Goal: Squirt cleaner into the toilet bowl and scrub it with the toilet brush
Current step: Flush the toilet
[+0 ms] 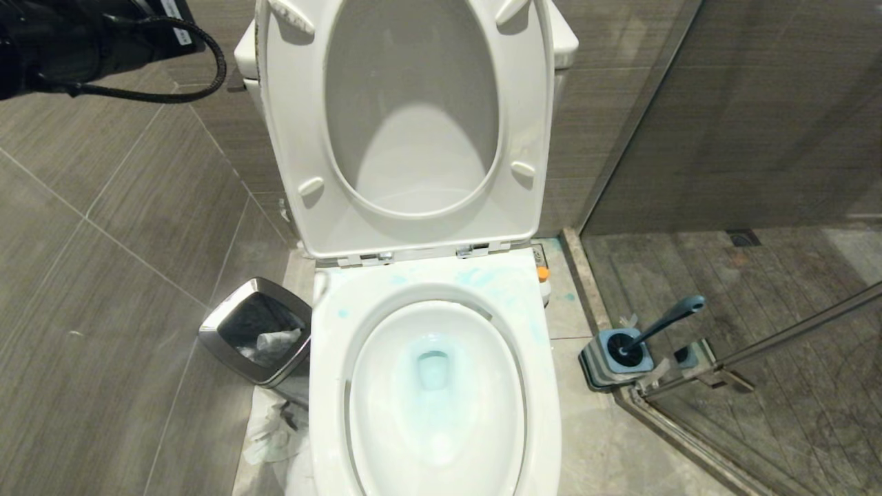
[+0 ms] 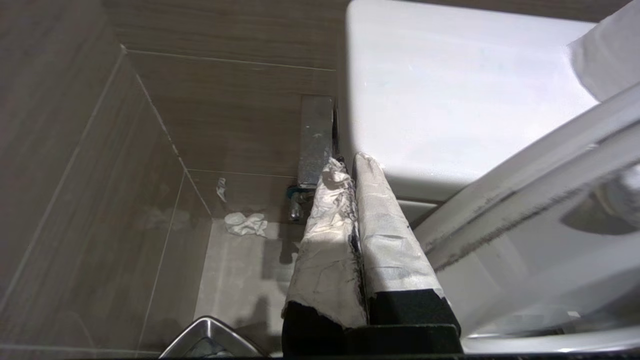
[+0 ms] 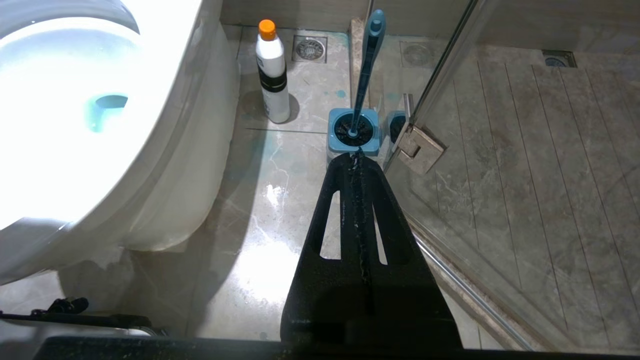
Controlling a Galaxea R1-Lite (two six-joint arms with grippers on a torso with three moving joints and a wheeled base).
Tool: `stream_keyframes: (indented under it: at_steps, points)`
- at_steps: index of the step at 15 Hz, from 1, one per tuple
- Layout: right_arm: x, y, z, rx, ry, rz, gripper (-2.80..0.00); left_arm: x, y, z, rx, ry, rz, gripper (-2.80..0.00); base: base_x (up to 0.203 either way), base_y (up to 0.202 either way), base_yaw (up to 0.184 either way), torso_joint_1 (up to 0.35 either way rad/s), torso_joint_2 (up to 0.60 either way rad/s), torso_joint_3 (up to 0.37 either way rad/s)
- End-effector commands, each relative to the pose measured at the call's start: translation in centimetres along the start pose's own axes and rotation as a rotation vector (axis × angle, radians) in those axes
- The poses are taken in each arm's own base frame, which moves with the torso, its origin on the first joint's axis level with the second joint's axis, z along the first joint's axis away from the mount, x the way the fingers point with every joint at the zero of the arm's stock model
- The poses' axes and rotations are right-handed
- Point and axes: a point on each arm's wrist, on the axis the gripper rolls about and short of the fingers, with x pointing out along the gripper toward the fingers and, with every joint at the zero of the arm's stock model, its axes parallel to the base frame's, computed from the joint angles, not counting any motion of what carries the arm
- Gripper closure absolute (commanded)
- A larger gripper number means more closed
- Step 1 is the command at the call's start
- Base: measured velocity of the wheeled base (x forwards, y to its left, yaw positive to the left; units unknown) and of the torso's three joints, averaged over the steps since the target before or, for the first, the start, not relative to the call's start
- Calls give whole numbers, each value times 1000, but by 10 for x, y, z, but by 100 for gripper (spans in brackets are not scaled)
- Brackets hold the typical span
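Note:
The white toilet bowl (image 1: 329,386) stands with seat and lid (image 1: 413,124) raised. Pale blue cleaner tints the water (image 1: 433,365) and is smeared across the back rim (image 1: 482,279). The teal toilet brush (image 1: 665,320) stands in its square blue holder (image 1: 613,355) on the floor right of the bowl. My left arm (image 1: 62,41) reaches in high on the left. Its tape-wrapped left gripper (image 2: 350,162) is shut and empty beside the tank (image 2: 450,100). My right gripper (image 3: 356,155) is shut and empty, well above the floor, short of the brush (image 3: 367,65) and holder (image 3: 354,132).
A square steel waste bin (image 1: 256,331) sits left of the bowl, with crumpled paper (image 1: 272,427) on the floor nearby. A white bottle with an orange cap (image 3: 272,75) stands between bowl and holder. The glass shower door (image 1: 758,344) and its hinge (image 3: 420,147) close off the right.

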Motion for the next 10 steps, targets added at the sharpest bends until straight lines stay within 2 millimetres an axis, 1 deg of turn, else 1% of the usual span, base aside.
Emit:
stream_keyframes:
  at_steps: [1, 3, 4, 6, 8, 10]
  points:
    - [0, 0, 0, -1, 1, 1, 0, 29, -4, -20, -10, 32, -1, 0, 0, 0, 0, 0, 0, 0]
    - [0, 0, 0, -1, 1, 1, 0, 45, -4, -24, -25, -2, -20, 0, 0, 0, 0, 0, 0, 0]
    - [0, 0, 0, -1, 1, 1, 0, 53, 1, -24, -28, -37, -46, 0, 0, 0, 0, 0, 0, 0]
    - [0, 0, 0, -1, 1, 1, 0, 60, 20, -20, -12, -77, -111, 0, 0, 0, 0, 0, 0, 0]
    - [0, 0, 0, -1, 1, 1, 0, 62, 46, -15, 20, -95, -184, 0, 0, 0, 0, 0, 0, 0]
    - [0, 0, 0, -1, 1, 1, 0, 65, 64, -14, 44, -112, -206, 0, 0, 0, 0, 0, 0, 0]
